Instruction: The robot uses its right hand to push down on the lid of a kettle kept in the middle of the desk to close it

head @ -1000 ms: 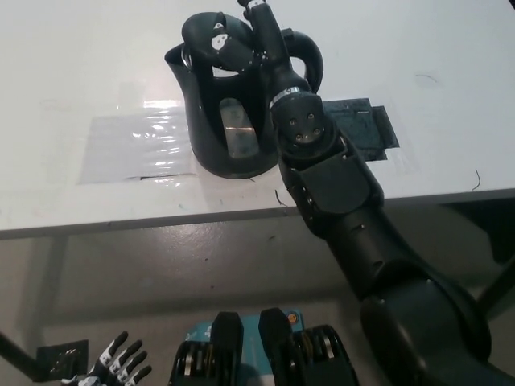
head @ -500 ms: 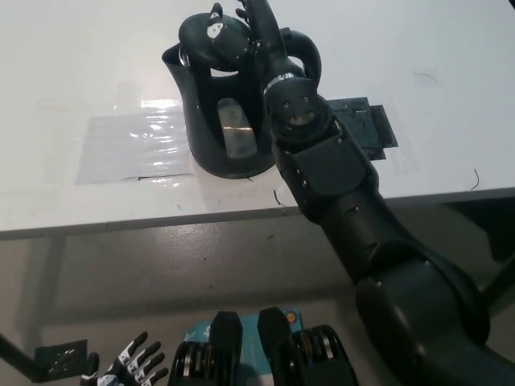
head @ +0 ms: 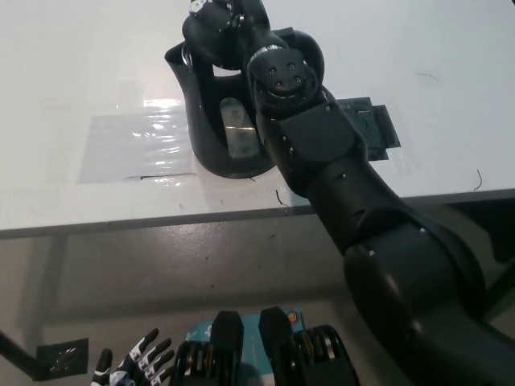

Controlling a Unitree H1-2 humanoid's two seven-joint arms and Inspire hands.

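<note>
Glossy black segmented right arm

Right hand atop kettle

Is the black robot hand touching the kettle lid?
Cannot tell. In the head view the right robot hand lies over the kettle top, black on black, so no contact or gap shows plainly.

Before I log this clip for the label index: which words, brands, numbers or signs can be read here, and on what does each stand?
None can be read.
Kettle: no brand or marking legible; its level window shows no readable scale.
Right hand: a small white mark, too blurred to read.
Desk: faint scribbles, no letters.
Left hand, resting at lower left: no text.
</note>
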